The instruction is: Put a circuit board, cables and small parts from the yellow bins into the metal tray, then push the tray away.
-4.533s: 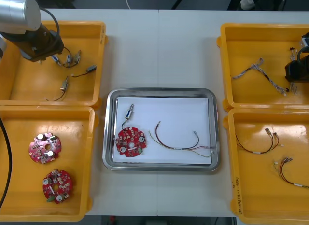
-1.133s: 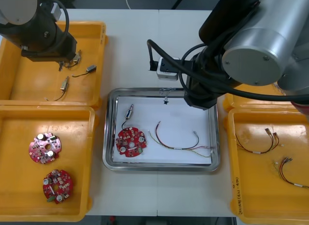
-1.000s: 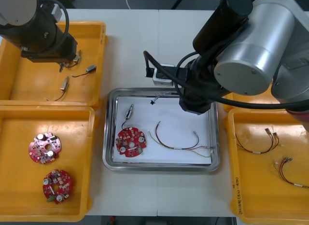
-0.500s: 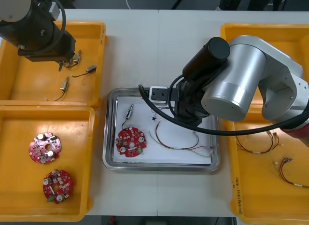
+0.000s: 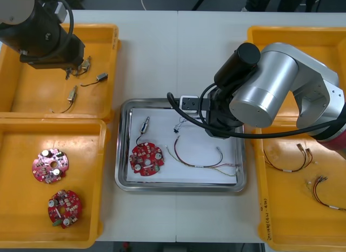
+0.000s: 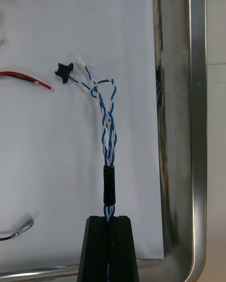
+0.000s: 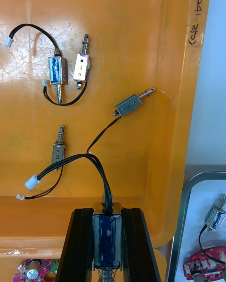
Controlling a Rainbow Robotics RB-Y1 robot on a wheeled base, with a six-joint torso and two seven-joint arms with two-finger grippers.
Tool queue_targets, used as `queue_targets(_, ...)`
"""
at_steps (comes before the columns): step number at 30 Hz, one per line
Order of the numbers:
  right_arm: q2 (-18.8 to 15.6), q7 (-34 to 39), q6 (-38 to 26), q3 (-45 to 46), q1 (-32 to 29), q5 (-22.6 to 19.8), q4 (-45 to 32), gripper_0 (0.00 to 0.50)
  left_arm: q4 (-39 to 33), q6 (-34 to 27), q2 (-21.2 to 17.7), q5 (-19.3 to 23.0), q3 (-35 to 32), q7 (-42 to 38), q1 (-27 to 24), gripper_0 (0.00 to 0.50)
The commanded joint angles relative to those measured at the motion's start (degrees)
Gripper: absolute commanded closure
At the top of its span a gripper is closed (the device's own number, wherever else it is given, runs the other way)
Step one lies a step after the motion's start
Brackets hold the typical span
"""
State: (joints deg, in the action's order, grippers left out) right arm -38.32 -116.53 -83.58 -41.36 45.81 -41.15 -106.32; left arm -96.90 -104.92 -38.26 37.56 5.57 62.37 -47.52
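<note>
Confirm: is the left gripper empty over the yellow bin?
No: the left gripper is shut on a small metal part, whose black wires trail out over the yellow bin.

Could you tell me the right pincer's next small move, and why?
Probably open the right pincer: it is shut on the twisted blue and white cable, whose free end sits inside the metal tray. The left pincer holds a small metal part over a yellow bin.

Four bins and one tray were counted. Three boards were seen. Six small metal parts were counted, along with one twisted cable and three other cables.
</note>
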Motion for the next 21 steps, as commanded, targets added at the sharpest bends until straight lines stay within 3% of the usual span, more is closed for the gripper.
queue_targets(1,-1.6,-1.9,1.5,-1.4,-0.8,-0.1,0.6,0.5,-2.0,-0.5,-2.4,0.3,-1.7,-0.8,0.3,0.5)
queue_targets(7,-1.9,-3.0,4.3,-3.2,-0.8,0.5,1.9,0.5,-1.9,-0.5,-2.4,0.5,-1.7,-0.8,0.3,0.5)
queue_targets(8,-2.0,-3.1,4.7,-3.6,-0.8,0.8,1.9,0.449,-2.0,-0.5,-2.4,0.5,-1.7,-0.8,0.3,0.5)
queue_targets(9,-2.0,-3.1,4.7,-3.6,-0.8,0.8,1.9,0.449,-2.0,-0.5,-2.4,0.5,-1.7,-0.8,0.3,0.5)
queue_targets(10,-2.1,-3.2,5.1,-4.0,-0.8,1.2,1.9,0.255,-1.9,-0.5,-2.4,0.4,-1.7,-0.8,0.3,0.498)
queue_targets(11,-2.1,-3.1,5.0,-4.1,-0.8,1.4,1.8,0.185,-2.0,-0.5,-2.4,0.5,-1.7,-0.8,0.3,0.498)
queue_targets(12,-2.1,-3.2,5.0,-4.2,-0.8,1.9,1.9,0.185,-1.9,-0.5,-2.4,0.5,-1.7,-0.8,0.3,0.5)
queue_targets(13,-2.1,-3.2,5.1,-4.2,-0.8,2.0,1.9,0.015,-1.9,-0.5,-2.3,0.5,-1.7,-0.8,0.3,0.5)
queue_targets(21,-2.1,-3.6,4.9,-4.2,-0.8,2.3,1.9,0.0,-2.0,-0.5,-2.4,0.5,-1.8,-0.8,0.3,0.499)
